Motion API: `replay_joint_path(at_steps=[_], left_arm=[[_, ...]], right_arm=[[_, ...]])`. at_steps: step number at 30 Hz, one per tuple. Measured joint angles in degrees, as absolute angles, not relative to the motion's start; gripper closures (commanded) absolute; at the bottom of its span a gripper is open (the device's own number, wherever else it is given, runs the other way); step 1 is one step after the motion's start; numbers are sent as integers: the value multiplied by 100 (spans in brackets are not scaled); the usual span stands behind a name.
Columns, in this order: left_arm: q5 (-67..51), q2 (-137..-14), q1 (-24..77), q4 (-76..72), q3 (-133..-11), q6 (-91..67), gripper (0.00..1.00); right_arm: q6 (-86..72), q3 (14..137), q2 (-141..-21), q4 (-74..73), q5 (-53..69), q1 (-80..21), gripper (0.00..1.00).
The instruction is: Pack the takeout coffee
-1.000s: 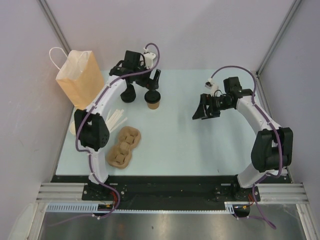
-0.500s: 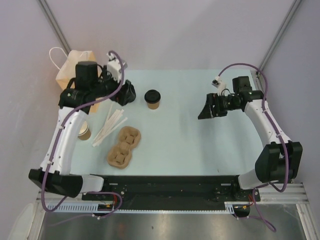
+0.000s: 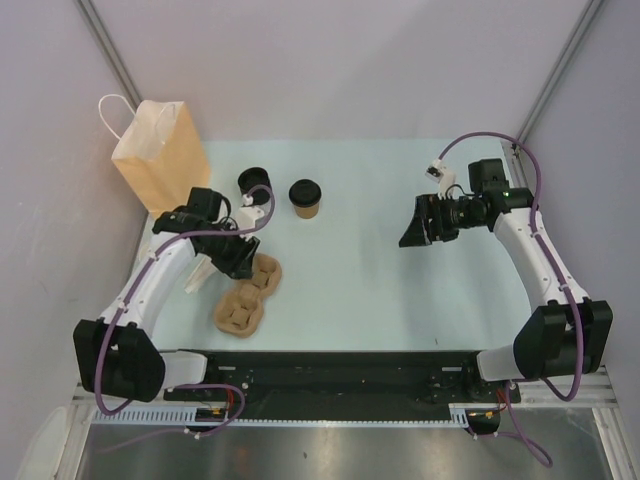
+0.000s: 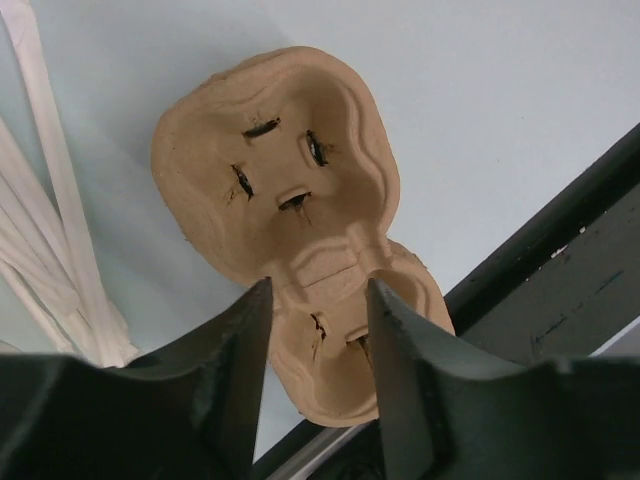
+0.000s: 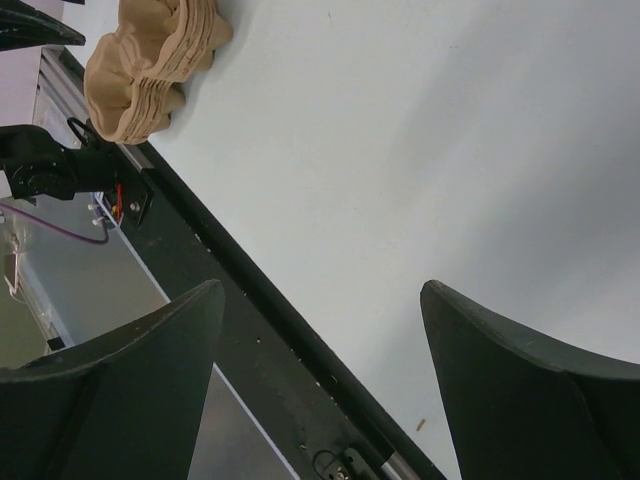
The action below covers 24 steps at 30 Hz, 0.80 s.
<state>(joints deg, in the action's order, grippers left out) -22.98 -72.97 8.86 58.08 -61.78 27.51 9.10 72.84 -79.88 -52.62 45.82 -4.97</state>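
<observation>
Alignment matters: the left gripper (image 4: 319, 286), jaws half-spread and pinching nothing yet, should close squarely across the waist of the cup carrier (image 4: 270, 170) so it lifts level.

Coffee cup (image 3: 305, 197): small, brown paper w/ round black lid on, standing upright on the pale table (image 3: 360, 270), far-middle area. Sits just right of a stack of black lids (image 3: 253, 181), not touching. Well apart from the paper bag (image 3: 160, 155) at far left.
</observation>
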Motion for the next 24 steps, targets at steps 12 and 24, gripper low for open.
replay_joint_path(at_steps=[12,24], left_arm=[[-1959,-7067,1787,5236,-5616,2502,62],[-1352,-7516,2467,5030,-5583,2338,63]], right_arm=[[910,7181,-7940,-5251,4541,-495,15],[910,7111,-7874,-5242,4536,-495,15]])
